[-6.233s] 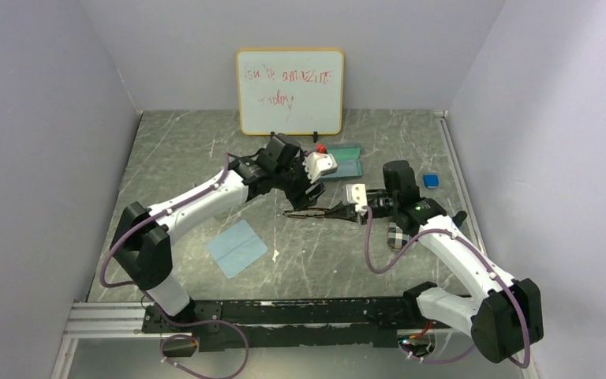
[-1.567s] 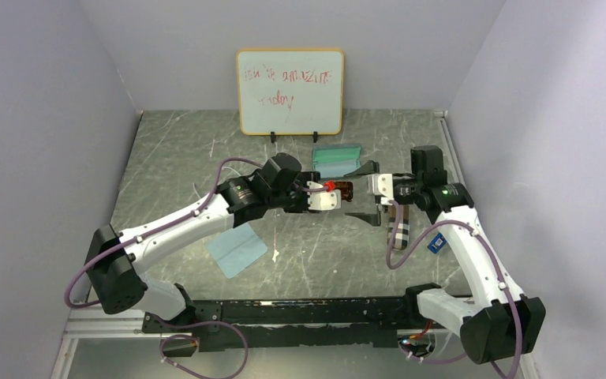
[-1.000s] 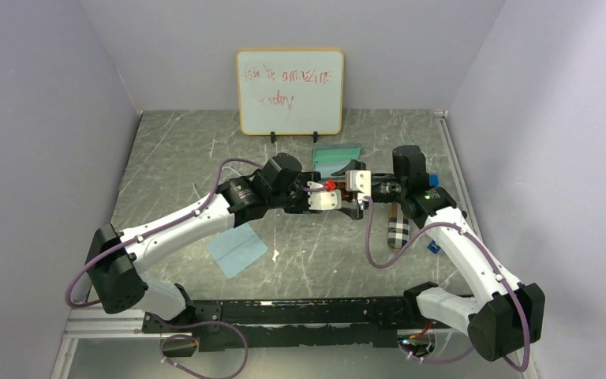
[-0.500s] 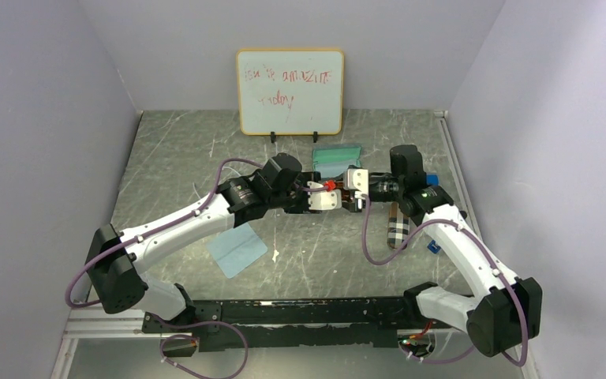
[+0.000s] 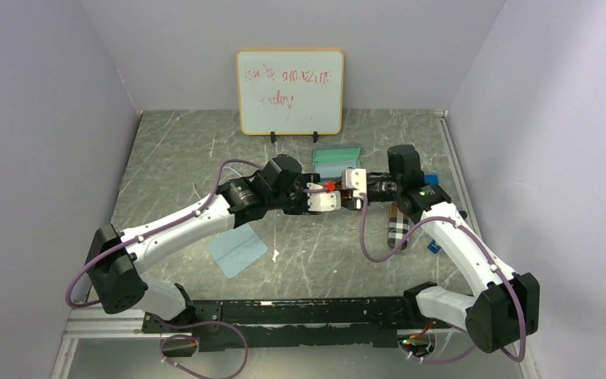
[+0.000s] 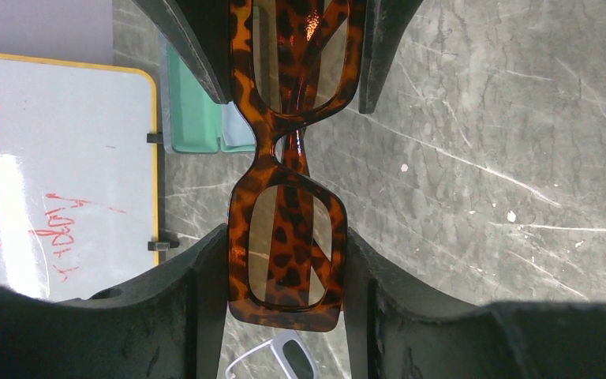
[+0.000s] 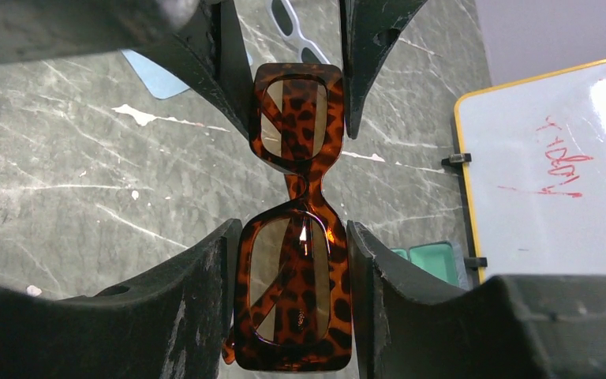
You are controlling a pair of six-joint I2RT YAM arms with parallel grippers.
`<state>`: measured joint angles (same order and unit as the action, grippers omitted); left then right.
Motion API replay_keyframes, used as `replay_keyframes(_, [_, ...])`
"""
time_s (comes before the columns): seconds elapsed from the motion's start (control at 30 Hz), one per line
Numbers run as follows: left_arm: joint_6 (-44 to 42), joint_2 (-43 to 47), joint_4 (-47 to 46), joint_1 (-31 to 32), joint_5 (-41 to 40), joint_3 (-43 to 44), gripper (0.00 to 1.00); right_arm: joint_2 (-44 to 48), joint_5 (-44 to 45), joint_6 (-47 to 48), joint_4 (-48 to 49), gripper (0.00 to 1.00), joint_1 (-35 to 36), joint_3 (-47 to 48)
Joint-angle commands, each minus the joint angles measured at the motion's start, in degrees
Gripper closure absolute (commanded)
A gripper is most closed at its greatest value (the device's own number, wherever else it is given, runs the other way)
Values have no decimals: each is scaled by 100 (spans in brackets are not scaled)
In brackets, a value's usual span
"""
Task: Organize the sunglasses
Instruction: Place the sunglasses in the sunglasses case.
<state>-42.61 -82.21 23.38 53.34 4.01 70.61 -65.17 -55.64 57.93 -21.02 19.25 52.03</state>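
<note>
**A:** Top view?

**B:** The left gripper (image 5: 325, 197) and right gripper (image 5: 353, 188) meet tip to tip over mid-table, near a green case (image 5: 338, 160). What sits between them is too small to tell.

**A:** Left wrist?

**B:** Its fingers (image 6: 205, 292) press both sides of one lens of the brown pair (image 6: 288, 260), and the right gripper's fingers clamp the other lens. The pair is held above the table, with the white pair (image 6: 288, 357) lying underneath.

**A:** Right wrist?

**B:** Mirrored: each gripper is closed on one lens. A blue cloth (image 7: 154, 75) lies beyond.
</note>
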Motion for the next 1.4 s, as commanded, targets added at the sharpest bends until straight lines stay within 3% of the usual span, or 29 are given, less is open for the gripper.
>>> replay_keyframes(0.0, [9, 259, -211, 23, 74, 32, 60, -22, -94, -28, -30, 58, 12, 237])
replay_keyframes(0.1, [12, 274, -240, 20, -5, 19, 48, -22, -102, -100, 21, 58, 9, 254])
replay_keyframes(0.2, [18, 350, -234, 8, -254, 10, 19, -35, -39, -165, 90, 58, 9, 287])
replay_keyframes(0.27, [47, 480, -246, -119, -269, -12, 5, -76, 49, -138, 73, 58, 16, 334])
replay_keyframes(0.53, [320, 1259, -153, -1076, 22, -401, 4, -694, -88, 518, -379, 58, -448, 783])
replay_keyframes(0.87, [538, 1889, -435, -2523, 730, -1769, 4, -2733, -1009, 3377, -2368, 60, -1573, 2099])
replay_keyframes(1.17, [786, 2035, -544, -2951, 1119, -2026, 4, -3522, -1431, 3598, -933, 62, -1853, 1757])
replay_keyframes(1.37, [834, 1931, -580, -3098, 1310, -2036, 4, -4293, -1573, 4286, -1316, 64, -1889, 2262])
